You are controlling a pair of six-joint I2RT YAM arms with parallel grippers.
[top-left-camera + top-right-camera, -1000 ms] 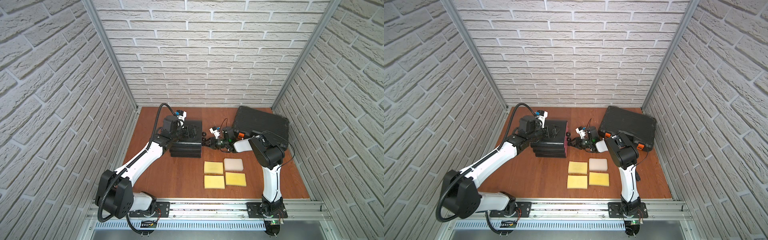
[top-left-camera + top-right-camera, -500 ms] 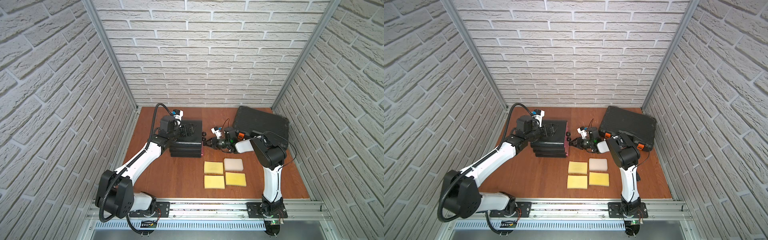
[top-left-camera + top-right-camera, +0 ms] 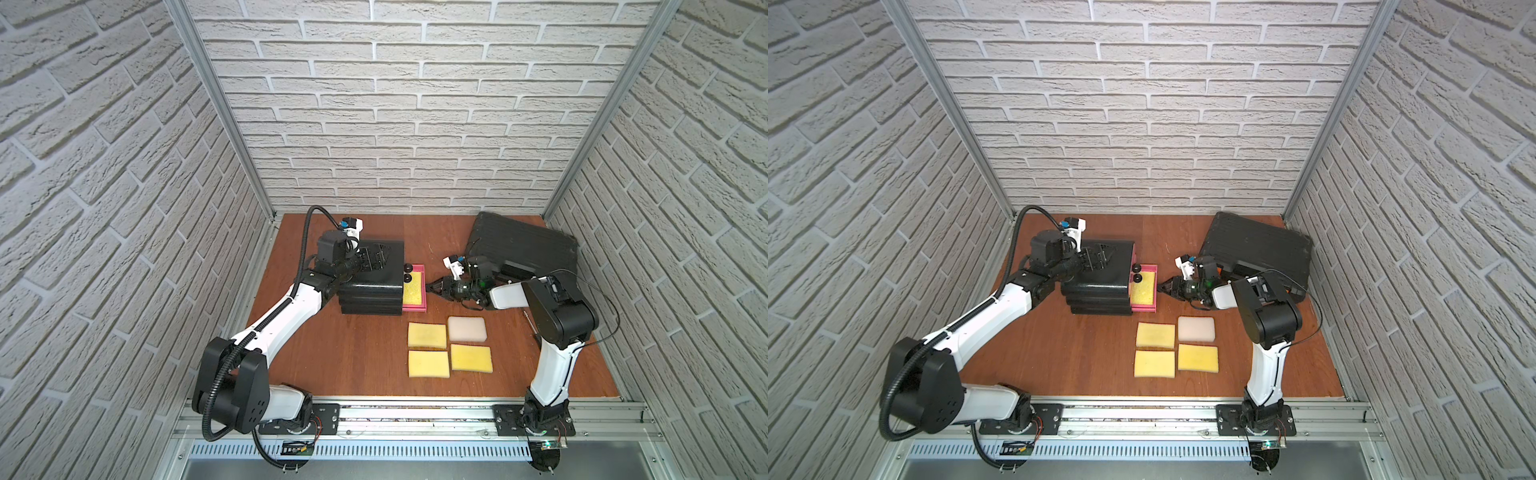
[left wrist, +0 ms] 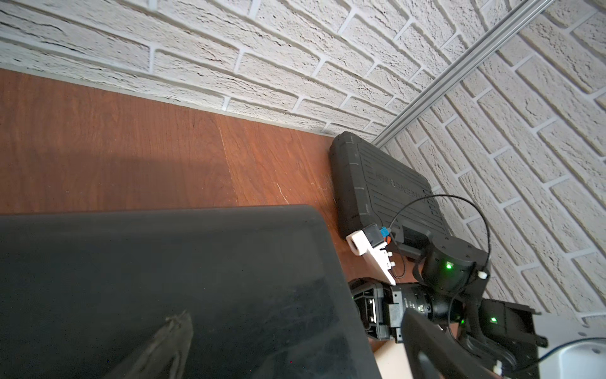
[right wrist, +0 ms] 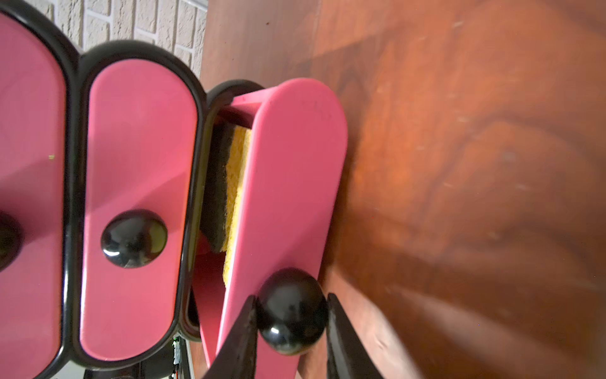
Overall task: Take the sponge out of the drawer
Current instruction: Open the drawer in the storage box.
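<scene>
The drawer [image 3: 414,308] is open from above along its outer part, the cabinet [image 3: 370,286] roofs the rest, and the right gripper [image 3: 429,286] clamped on the knob [image 5: 292,311] blocks its front.

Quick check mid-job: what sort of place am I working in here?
Probably a lab test cell, not a home: mock-brick wall panels, aluminium frame posts, and a mounting rail fronting the wooden table.

A robot lab test cell: brick-pattern wall panels [image 3: 415,124] in aluminium framing [image 3: 220,108] enclose a wooden tabletop [image 3: 353,353].
</scene>
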